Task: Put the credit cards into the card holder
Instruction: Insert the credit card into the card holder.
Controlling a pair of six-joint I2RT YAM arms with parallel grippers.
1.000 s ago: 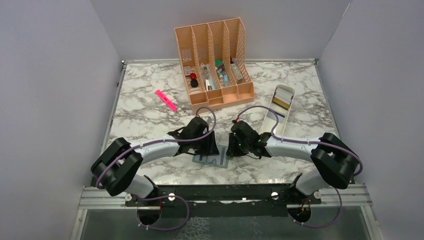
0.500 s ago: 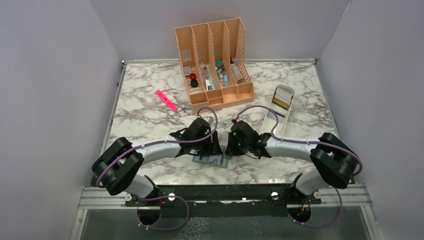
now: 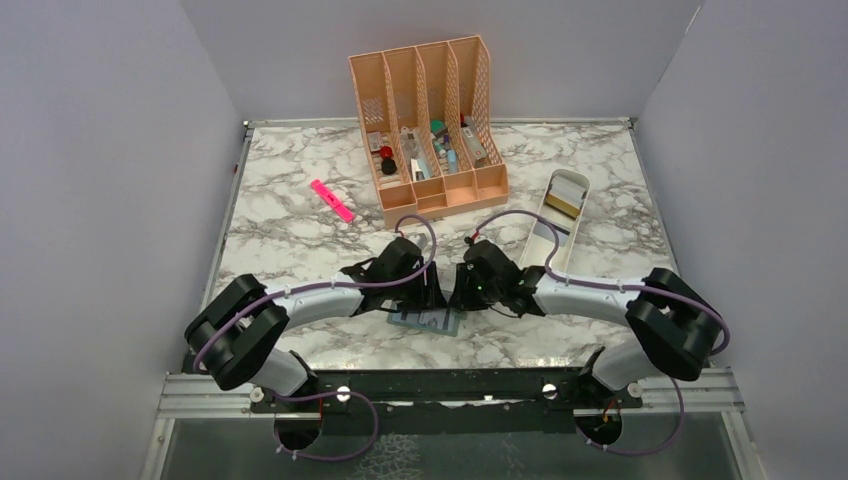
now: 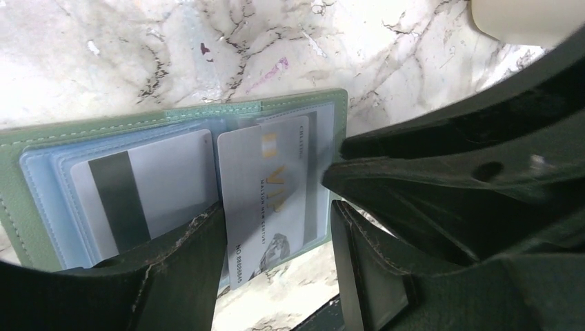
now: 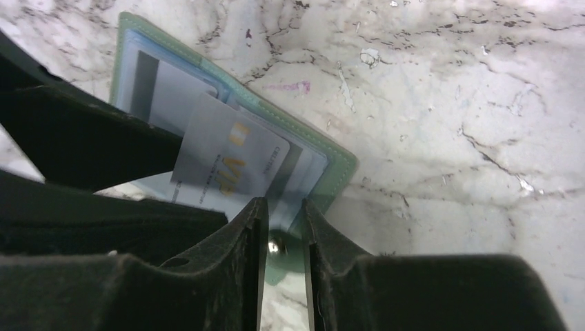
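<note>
The card holder (image 3: pixel 428 322) lies open near the table's front edge, between both grippers. Its green cover (image 4: pixel 296 100) frames blue pockets. A striped card (image 4: pixel 138 193) sits in the left pocket. A pale VIP credit card (image 4: pixel 265 179) is partly in the right pocket, its near end sticking out over the marble. My left gripper (image 4: pixel 276 214) is open and straddles that card's loose end, which lies against the left finger. My right gripper (image 5: pixel 285 203) has its jaws a narrow gap apart, tips over the holder's right edge (image 5: pixel 338 162), with the snap tab (image 5: pixel 279 245) below them.
A white oblong tray (image 3: pixel 580 215) at the right holds a tan card (image 3: pixel 567 192) and a dark one. A peach slotted organizer (image 3: pixel 430 120) stands at the back. A pink highlighter (image 3: pixel 332 200) lies left of it. Grey walls close in both sides.
My left gripper's jaws have widened around the VIP card. Both wrists have drawn slightly closer together over the card holder.
</note>
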